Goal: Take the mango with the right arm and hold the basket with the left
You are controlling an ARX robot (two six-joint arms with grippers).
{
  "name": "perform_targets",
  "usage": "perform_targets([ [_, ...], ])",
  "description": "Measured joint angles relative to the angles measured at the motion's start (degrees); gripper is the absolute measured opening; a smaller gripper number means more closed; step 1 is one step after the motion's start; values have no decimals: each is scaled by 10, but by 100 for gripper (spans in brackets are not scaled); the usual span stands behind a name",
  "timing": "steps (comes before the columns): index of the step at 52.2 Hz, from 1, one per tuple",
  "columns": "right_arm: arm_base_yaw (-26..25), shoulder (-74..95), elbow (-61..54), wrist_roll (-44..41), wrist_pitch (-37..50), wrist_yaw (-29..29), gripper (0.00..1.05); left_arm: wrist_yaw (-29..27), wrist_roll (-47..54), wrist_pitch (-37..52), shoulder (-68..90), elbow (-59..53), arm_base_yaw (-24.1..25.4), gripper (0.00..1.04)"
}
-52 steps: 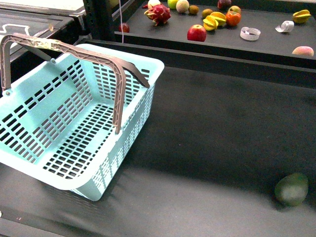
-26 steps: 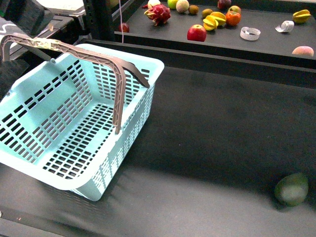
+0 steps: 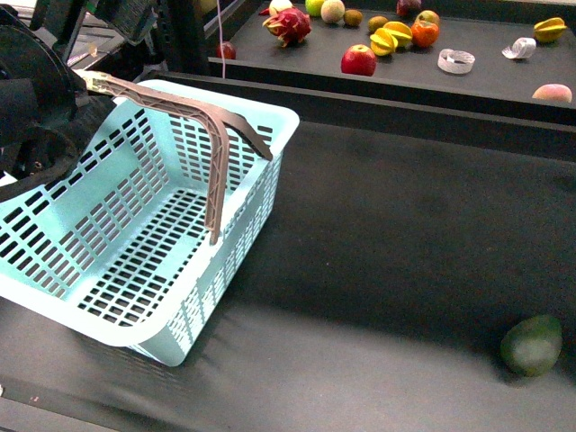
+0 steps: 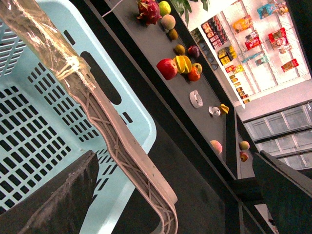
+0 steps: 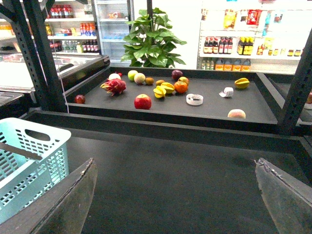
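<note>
Turquoise basket standing at the worktop's front left corner, left pincer hovering spread wide at its taped handle, right pincer also spread, gripping nothing, mango lying at the worktop's front right.

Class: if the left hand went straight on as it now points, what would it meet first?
Most likely the taped handle of the basket, which crosses between its fingers; depth is unclear.

Smooth plastic basket (glossy tape on handle) on matt tabletop.
</note>
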Motion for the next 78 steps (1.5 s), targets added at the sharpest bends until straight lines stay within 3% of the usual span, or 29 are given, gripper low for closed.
perform_targets([
  [22,0,0,0,0,0,0,97,-5,-17,-6,21,12,0,99],
  [45,0,0,0,0,0,0,97,6,-27,-23,115,130,34,99],
  [68,0,0,0,0,0,0,97,0,-21,-53,160,187,25,99],
  [70,0,0,0,0,0,0,97,-1,-19,-56,161,188,23,94],
  [78,0,0,0,0,0,0,97,-4,-10,-69,169,191,13,59],
])
